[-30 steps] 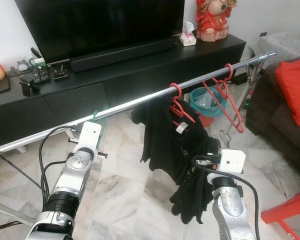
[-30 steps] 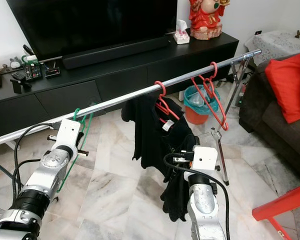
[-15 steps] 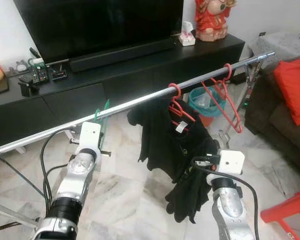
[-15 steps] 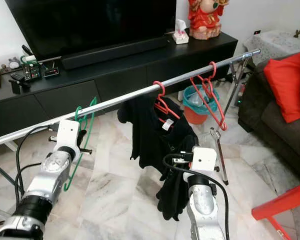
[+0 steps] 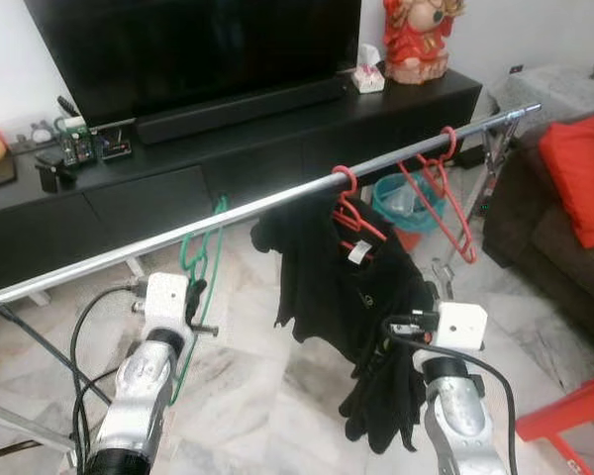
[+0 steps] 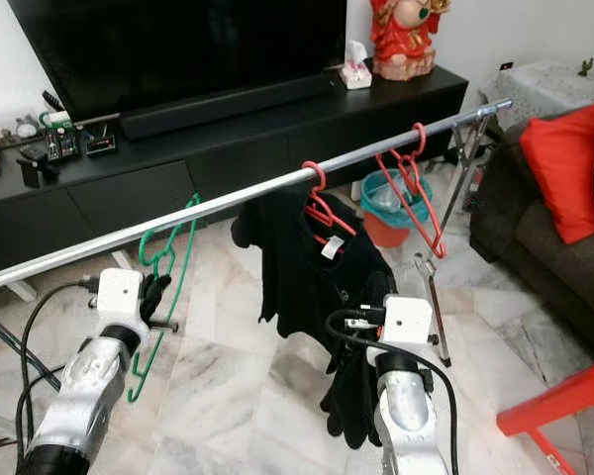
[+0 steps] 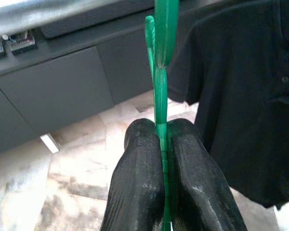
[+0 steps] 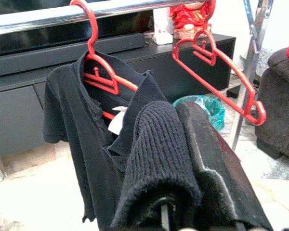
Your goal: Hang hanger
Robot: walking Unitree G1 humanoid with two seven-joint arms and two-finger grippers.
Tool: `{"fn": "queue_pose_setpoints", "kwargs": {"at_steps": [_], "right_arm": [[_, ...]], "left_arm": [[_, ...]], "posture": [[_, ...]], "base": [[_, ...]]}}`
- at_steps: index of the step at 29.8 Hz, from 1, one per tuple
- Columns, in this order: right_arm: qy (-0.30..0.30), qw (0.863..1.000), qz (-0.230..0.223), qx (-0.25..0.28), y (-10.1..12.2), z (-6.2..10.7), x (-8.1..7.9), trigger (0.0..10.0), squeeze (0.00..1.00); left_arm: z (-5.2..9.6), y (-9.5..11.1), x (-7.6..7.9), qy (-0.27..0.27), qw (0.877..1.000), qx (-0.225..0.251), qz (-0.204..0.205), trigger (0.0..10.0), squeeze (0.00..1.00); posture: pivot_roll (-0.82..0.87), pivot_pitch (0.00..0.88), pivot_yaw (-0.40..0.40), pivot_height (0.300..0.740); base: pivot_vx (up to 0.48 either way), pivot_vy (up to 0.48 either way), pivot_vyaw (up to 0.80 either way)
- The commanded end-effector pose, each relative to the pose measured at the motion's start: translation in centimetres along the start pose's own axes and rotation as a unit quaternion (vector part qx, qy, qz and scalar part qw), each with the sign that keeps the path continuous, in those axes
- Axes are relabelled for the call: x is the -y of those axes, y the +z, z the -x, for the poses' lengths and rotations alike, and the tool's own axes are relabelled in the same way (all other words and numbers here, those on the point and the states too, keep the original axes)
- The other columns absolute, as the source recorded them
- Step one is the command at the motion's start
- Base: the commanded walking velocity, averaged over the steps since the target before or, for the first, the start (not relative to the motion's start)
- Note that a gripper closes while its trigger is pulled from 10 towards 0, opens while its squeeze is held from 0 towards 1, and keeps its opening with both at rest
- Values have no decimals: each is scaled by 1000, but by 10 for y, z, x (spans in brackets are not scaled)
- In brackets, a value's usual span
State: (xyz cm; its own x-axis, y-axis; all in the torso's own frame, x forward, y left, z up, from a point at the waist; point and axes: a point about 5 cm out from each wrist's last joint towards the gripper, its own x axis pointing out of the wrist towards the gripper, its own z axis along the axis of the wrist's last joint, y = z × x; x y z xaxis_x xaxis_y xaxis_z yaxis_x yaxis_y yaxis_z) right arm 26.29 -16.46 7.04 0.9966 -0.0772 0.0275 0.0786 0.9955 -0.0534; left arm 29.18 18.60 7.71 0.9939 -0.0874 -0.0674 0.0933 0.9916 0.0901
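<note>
- My left claw has its two black fingers pressed together on the thin green plastic hanger; it sits at the lower left of the head frames, just under the rail.
- That green hanger is left of centre in the head views, its hook off the long silver metal rail, its body dropping beside my left wrist.
- My right claw is at the lower middle of the head frames, closed and empty, with a dark knitted black cover on one finger.
- A black polo shirt hangs on a red plastic hanger at the centre of the rail.
- One bare red hanger hangs further along the rail, toward the upper right.
- Behind the rail, across the top of the frame, a low black TV cabinet carries a large dark television, a black soundbar and a red figurine.
- A teal bin stands by the rail's right post, and a dark sofa with a red cushion fills the right edge.
- The floor is pale marble.
</note>
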Motion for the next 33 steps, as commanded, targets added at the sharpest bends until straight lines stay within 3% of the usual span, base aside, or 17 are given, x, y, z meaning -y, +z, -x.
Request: {"fn": "queue_pose_setpoints", "kwargs": {"at_steps": [1, 26, 33], "right_arm": [[1, 1000, 2, 13, 5, -3, 2, 10000, 0], [0, 1000, 10, 13, 7, -8, 5, 10000, 0], [-1, 1000, 12, 9, 6, -7, 5, 10000, 0]], "left_arm": [[1, 7, -4, 3, 1000, 21, 6, 10000, 0], [2, 7, 6, -27, 999, 26, 14, 10000, 0], [3, 7, 7, -34, 999, 26, 16, 10000, 0]], "posture": [[-3, 0, 57, 740], [-2, 0, 59, 740], [-3, 0, 62, 740]], "base": [[0, 0, 0], [0, 0, 0], [-243, 0, 0]]}}
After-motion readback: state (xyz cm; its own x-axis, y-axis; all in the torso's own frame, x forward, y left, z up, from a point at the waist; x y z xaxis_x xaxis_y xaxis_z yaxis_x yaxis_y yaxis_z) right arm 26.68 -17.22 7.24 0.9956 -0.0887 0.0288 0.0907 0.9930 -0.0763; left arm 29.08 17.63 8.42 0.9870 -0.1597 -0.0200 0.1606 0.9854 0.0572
